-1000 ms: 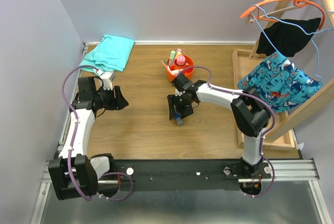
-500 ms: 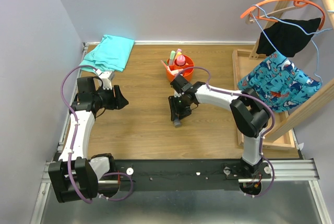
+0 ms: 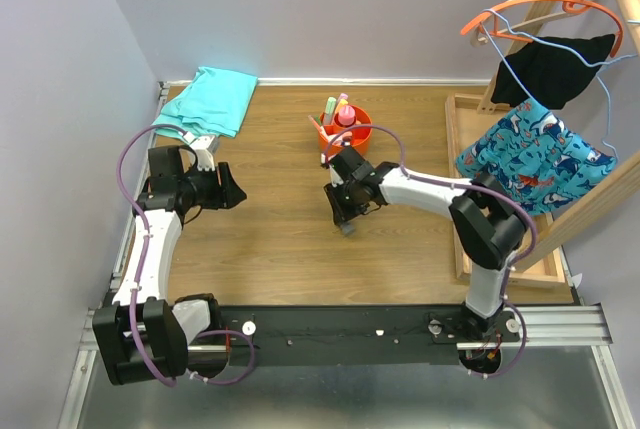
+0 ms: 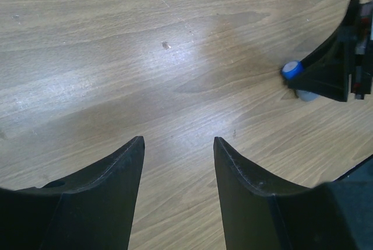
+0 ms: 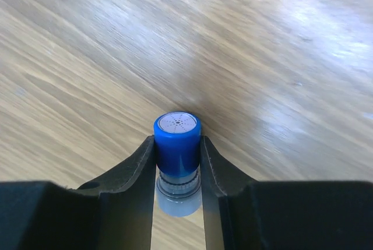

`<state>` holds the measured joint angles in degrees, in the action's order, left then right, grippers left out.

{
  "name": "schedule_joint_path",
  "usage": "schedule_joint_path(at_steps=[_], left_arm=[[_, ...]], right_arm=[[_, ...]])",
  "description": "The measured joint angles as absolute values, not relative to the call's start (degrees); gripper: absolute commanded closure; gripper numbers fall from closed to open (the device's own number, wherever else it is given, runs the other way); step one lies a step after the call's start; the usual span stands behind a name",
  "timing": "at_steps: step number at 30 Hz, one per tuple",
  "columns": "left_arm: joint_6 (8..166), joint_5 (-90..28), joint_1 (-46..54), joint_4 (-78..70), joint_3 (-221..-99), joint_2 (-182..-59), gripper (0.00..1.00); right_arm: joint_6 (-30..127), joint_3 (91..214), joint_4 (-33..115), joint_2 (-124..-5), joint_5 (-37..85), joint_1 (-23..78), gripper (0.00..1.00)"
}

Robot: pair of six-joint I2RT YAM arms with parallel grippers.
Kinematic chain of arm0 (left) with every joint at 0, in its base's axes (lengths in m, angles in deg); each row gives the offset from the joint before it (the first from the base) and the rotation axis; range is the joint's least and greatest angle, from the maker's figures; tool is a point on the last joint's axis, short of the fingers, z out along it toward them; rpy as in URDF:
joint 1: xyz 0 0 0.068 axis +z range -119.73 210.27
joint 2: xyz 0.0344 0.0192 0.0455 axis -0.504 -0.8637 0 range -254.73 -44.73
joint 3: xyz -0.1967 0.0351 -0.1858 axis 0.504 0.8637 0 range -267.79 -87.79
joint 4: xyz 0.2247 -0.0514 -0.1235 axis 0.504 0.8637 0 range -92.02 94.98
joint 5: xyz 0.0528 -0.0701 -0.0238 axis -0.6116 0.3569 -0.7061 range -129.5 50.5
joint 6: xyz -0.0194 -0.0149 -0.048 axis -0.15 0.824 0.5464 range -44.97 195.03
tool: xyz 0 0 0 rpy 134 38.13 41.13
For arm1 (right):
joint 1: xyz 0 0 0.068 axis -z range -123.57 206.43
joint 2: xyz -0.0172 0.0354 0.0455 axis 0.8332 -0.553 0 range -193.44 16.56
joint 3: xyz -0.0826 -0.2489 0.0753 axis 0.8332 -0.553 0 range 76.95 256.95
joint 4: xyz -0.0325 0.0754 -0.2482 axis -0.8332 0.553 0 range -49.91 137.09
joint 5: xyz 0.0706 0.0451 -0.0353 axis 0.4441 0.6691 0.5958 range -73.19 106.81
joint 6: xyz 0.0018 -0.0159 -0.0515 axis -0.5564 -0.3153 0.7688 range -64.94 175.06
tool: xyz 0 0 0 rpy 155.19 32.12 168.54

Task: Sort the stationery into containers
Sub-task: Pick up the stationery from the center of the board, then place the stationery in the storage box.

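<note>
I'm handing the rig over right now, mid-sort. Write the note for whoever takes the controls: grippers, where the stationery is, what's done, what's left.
Left gripper: open, empty, over bare wood on the left side of the table.
Right gripper: shut on the blue cylinder, low over the table just in front of the orange-red organiser. I cannot tell whether it is lifted.
Done: highlighters stand in the organiser.
Left: carry the cylinder to the organiser and release it inside. The top view shows no other loose stationery on the table.
</note>
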<state>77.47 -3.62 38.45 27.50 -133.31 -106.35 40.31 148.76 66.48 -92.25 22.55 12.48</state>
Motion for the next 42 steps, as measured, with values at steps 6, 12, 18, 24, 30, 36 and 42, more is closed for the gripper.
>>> schedule_joint_path(at_steps=[6,12,18,24,30,36,42], left_arm=[[77.51,-2.97,38.45,27.63,-135.87,-109.08,0.4],[77.49,1.36,38.45,27.61,-139.76,-114.31,0.4],[77.1,4.53,37.69,28.73,-146.49,-120.1,0.4],[74.52,4.95,37.38,31.04,-152.26,-123.12,0.4],[72.7,4.92,37.38,33.14,-153.05,-124.25,0.4],[71.55,4.77,37.38,34.3,-153.05,-125.34,0.4],[70.91,4.66,37.38,34.58,-153.05,-126.98,0.4]], right_arm=[[48.66,142.4,63.6,-81.54,18.35,12.55,0.8],[52.42,140.61,56.73,-66.26,18.18,13.45,0.84],[53.65,142.71,47.64,-68.06,18.35,19.06,0.87],[52.75,143.63,35.64,-73.19,18.35,27.22,0.9],[50.35,147.47,28.84,-79.77,18.68,31.98,0.89],[48.44,149.66,25.76,-84.89,20.19,32.22,0.89],[45.8,152.13,24.69,-90.79,21.15,32.22,0.89]])
